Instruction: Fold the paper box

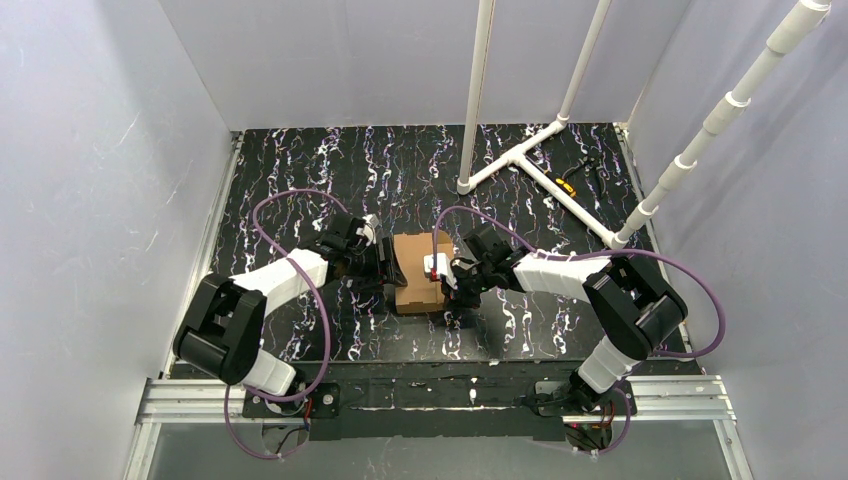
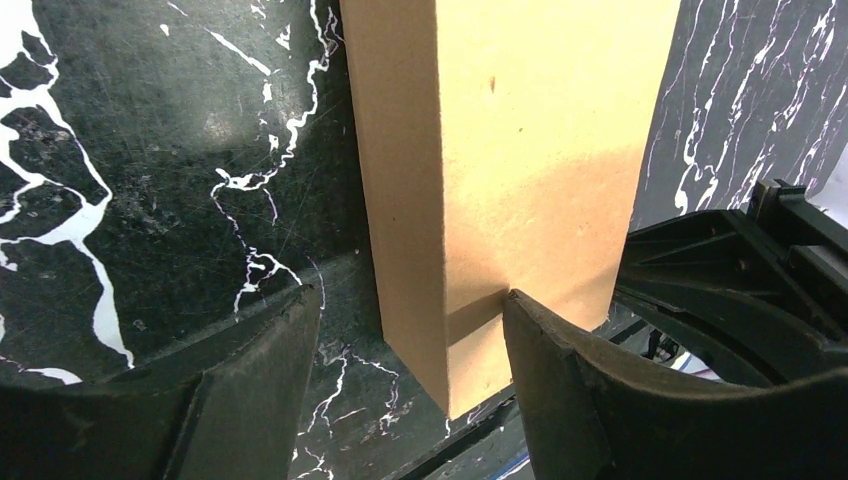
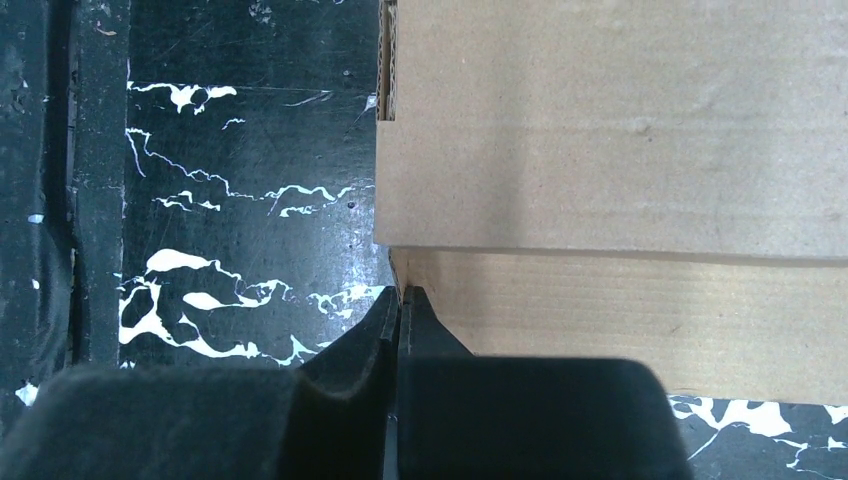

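Both arms are bolted to the rail [image 1: 180, 400] at the near edge of the table [image 1: 300, 190] and reach forward and inward, toward each other. The left arm [image 1: 290, 275] bends at the elbow and brings the left end effector [image 1: 375, 262] to the left side of the paper box [image 1: 415, 280]. The right arm [image 1: 560, 272] mirrors this and brings the right end effector [image 1: 455, 275] to the box's right side.

In the left wrist view, the left end effector [image 2: 410, 300] stands with its jaws apart, straddling one corner of the box [image 2: 540, 130]. One finger [image 2: 580, 380] touches the top face; the other [image 2: 250, 380] is clear of the side wall, over bare table. In the right wrist view, the right end effector [image 3: 400, 305] has its jaws together, the tips against a lower corner of the box [image 3: 620, 130].

Whether a thin cardboard edge sits between those closed tips cannot be determined. From above, both wrists cover the box's side edges. Each wrist view cuts the box off at the frame edge.

The box lies at mid-table, between the two end effectors. It is plain brown corrugated board, unmarked, flat and rectangular. The top panel meets a narrower side wall at a sharp fold, and the fluted core is exposed at one corner.

A white pipe frame [image 1: 520, 155] stands at the far right of the table.
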Available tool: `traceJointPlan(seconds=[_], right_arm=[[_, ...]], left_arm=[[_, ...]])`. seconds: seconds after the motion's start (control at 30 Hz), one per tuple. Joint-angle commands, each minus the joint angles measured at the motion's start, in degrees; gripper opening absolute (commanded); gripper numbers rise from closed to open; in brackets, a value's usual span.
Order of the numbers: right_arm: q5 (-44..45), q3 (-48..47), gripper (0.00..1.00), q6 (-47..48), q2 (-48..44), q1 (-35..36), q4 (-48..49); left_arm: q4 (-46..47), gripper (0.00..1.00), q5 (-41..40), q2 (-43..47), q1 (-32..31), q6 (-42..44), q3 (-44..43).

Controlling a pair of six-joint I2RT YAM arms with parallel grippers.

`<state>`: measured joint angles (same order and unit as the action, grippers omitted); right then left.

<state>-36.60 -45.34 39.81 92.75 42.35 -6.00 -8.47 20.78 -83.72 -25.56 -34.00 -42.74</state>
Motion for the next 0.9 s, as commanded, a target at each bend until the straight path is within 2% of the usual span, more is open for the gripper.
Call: traceJointPlan(seconds=[0.0,0.2,0.37,0.6,0.7,0.8,0.87], right_arm=[[-2.87,-1.42,0.01,-1.19,-0.17,-0.25,1.16],[-4.69,-1.39,0.01,-0.8,-0.43,-0.27,0.51],[-5.36,-1.59,0.01,-1.05,-0.21,-0.16,0.23],[-5.55,-2.34,0.02,-0.69,0.76,-0.07,-1.15],[-4.76,-3.22,0.11,0.8,0.94,-0.21,-3.24],[-4.38,-3.26,0.16,1.33,0.71,-0.25,-4.18],[-4.27,-3.41,0.23,1.92,0.32,-0.44,-4.96]], left_arm=[[-2.78,0.65,-1.72,-1.1,-1.55,-1.23,-1.64],[-1.7,0.64,-2.63,-0.63,-1.86,-4.61,-0.87],[0.24,0.57,-2.24,0.11,-2.01,-7.75,0.47],[2.41,0.56,-3.2,0.05,-3.34,-10.54,1.59],[3.43,0.56,-3.81,0.62,-3.46,-11.71,2.57],[3.59,0.56,-4.67,1.61,-3.44,-11.97,3.38],[3.28,0.56,-5.31,2.39,-3.44,-12.27,3.63]])
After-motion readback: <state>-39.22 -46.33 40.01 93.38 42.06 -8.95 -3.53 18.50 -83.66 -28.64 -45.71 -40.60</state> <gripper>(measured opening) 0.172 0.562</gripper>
